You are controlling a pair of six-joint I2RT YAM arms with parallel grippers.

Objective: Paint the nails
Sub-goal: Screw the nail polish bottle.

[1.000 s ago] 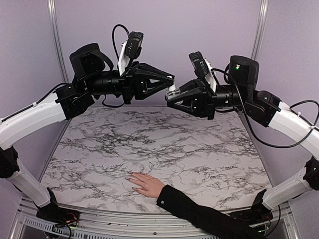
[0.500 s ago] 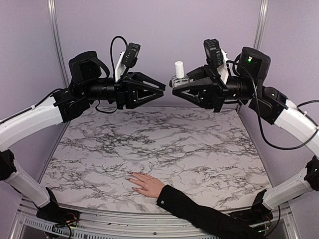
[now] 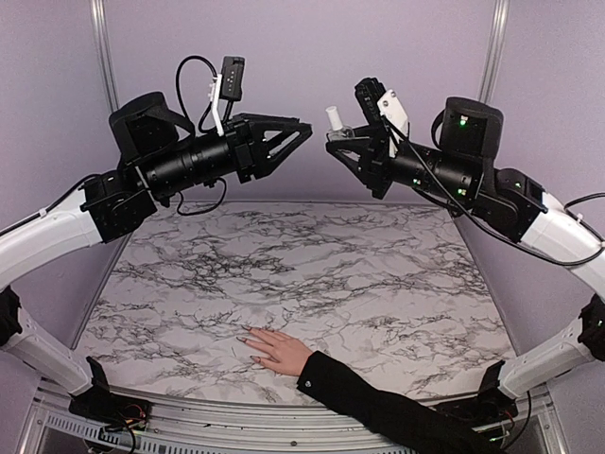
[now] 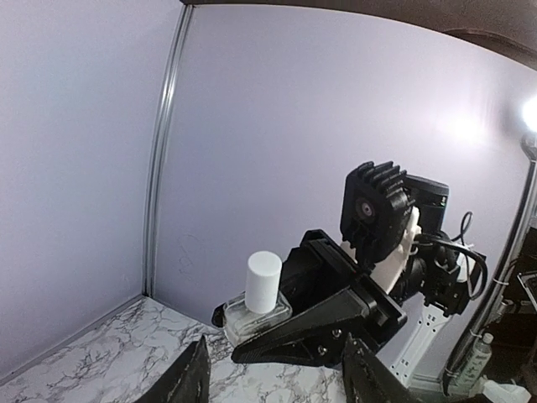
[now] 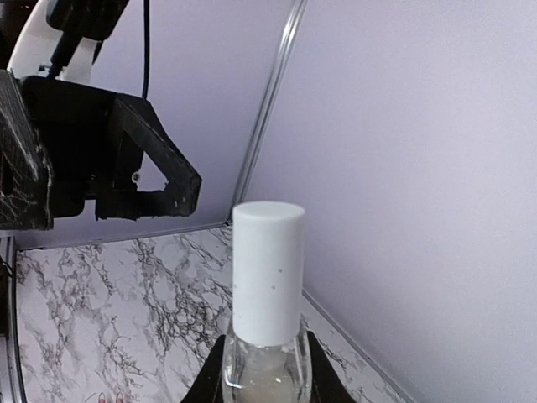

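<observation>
A pale hand [image 3: 276,350] in a black sleeve lies flat near the table's front edge, its tiny nails [image 3: 245,331] pointing left. High above the far side of the table, my right gripper [image 3: 333,142] is shut on a small clear polish bottle [image 3: 335,129] with a white cap [image 5: 267,267], held upright. The glass body [image 5: 264,369] sits between my right gripper's fingers [image 5: 213,379]. My left gripper [image 3: 299,138] stands open a short way left of the bottle, with nothing between its fingers [image 4: 195,379]. The bottle [image 4: 256,300] also shows in the left wrist view, just beyond those fingers.
The marble tabletop [image 3: 312,274] spreads beneath both raised arms. Lilac walls close the back and sides, with metal posts [image 3: 102,57] in the far corners. The black sleeve [image 3: 378,402] runs off the front right edge.
My left gripper has opened off the white cap and drawn back to the left. Both arms have lifted, and the right one still carries the capped bottle.
</observation>
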